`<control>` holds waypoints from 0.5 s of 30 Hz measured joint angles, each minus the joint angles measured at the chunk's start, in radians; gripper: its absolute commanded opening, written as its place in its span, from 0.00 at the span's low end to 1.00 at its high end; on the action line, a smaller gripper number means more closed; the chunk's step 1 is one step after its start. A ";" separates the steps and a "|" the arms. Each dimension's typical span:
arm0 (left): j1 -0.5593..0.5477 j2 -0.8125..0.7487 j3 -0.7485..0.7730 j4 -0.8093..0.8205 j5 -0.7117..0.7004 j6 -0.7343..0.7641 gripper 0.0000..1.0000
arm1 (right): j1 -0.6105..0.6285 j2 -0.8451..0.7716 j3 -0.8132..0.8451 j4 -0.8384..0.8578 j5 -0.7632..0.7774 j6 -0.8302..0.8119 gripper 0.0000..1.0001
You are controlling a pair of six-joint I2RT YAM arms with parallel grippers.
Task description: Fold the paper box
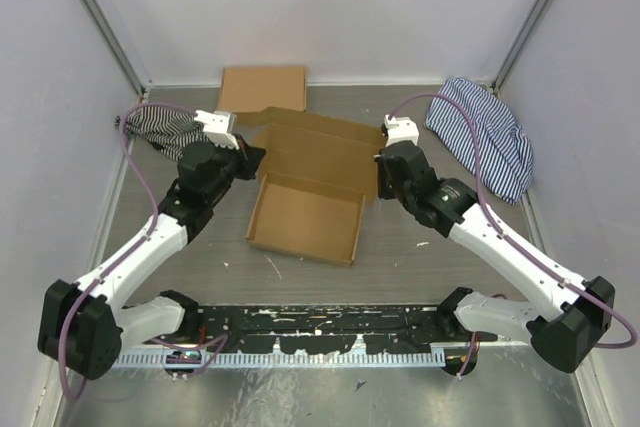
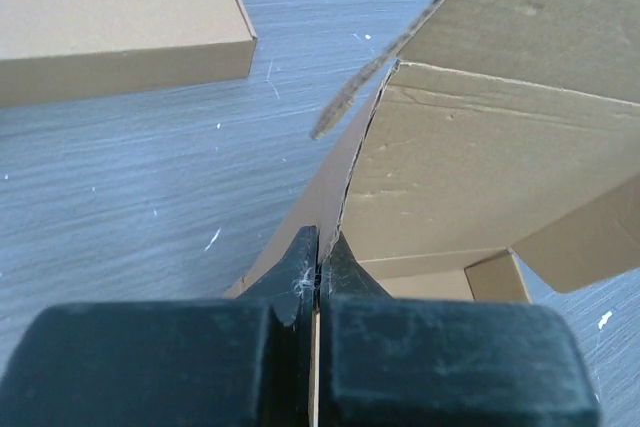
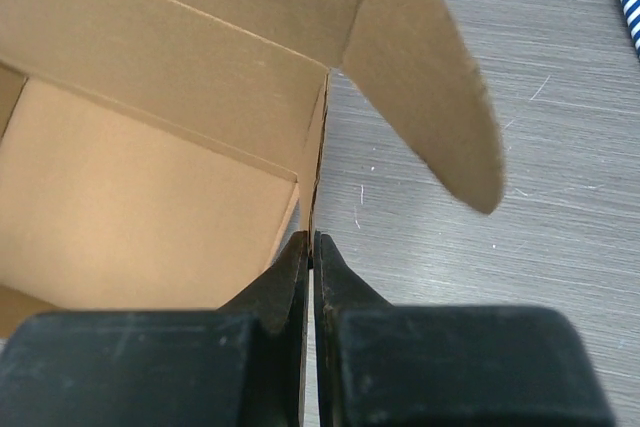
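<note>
So the paper box (image 1: 305, 212) sits right between your two claws, its long axis running straight from one to the other, with the tray floor inboard of each and the open lid panel (image 1: 315, 147) stretching out ahead of both sets of fingertips. Your left gripper (image 2: 318, 259) is pinched tight on the left side wall and your right gripper (image 3: 310, 247) is pinched the same on the right wall, so neither arm is nearer. My guess is the next bit hinges on the rounded ear flap (image 3: 430, 77) standing just ahead and outboard of the right fingertips, which looks like it has to swing inward.
</note>
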 measured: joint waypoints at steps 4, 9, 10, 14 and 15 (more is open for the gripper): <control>-0.046 -0.094 -0.048 -0.060 -0.075 -0.039 0.00 | -0.002 0.061 0.032 0.015 0.010 0.019 0.03; -0.120 -0.181 -0.106 -0.109 -0.180 -0.079 0.00 | -0.008 0.152 0.089 0.043 -0.009 0.058 0.10; -0.130 -0.192 -0.114 -0.118 -0.195 -0.084 0.00 | -0.008 0.163 0.096 0.051 -0.020 0.067 0.15; -0.152 -0.216 -0.143 -0.133 -0.231 -0.098 0.00 | 0.000 0.167 0.099 0.071 -0.082 0.092 0.40; -0.157 -0.219 -0.147 -0.137 -0.231 -0.100 0.00 | 0.006 0.164 0.096 0.074 -0.100 0.096 0.48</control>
